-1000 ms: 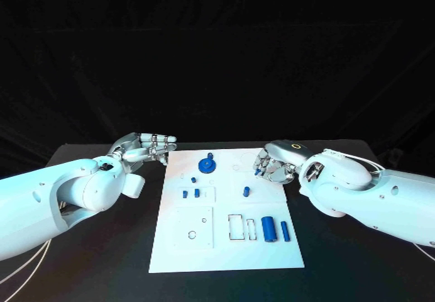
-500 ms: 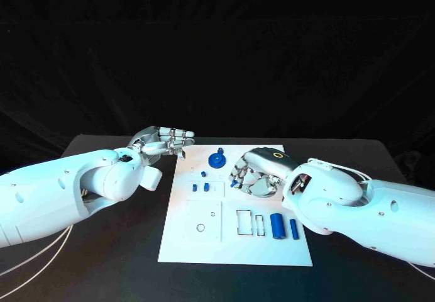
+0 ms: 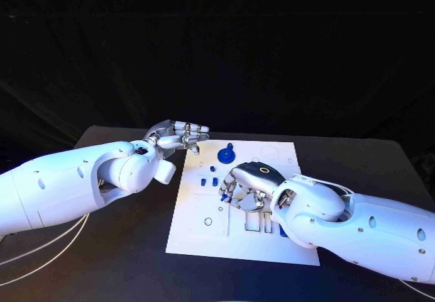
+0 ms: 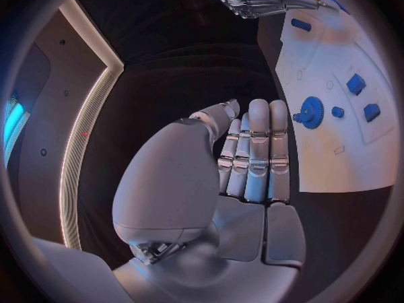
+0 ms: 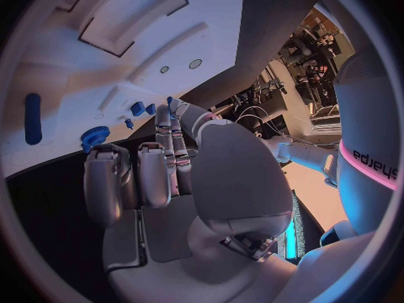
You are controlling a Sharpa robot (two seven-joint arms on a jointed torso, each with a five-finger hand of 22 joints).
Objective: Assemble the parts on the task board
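Parts on the white task board (image 3: 204, 236), mid-worktop, are judged light, stiff and smooth, best pinched across their sides. One gear-like disc (image 3: 225, 154) and two small blocks (image 3: 209, 182) can be counted; others are hidden. The right robot hand (image 3: 243, 187) hovers curled over the board, its contents unclear. The left robot hand (image 3: 178, 134) is held empty, fingers together.

dim bluish light, black backdrop; wrist views bend at the rim (strong fisheye), slightly soft.
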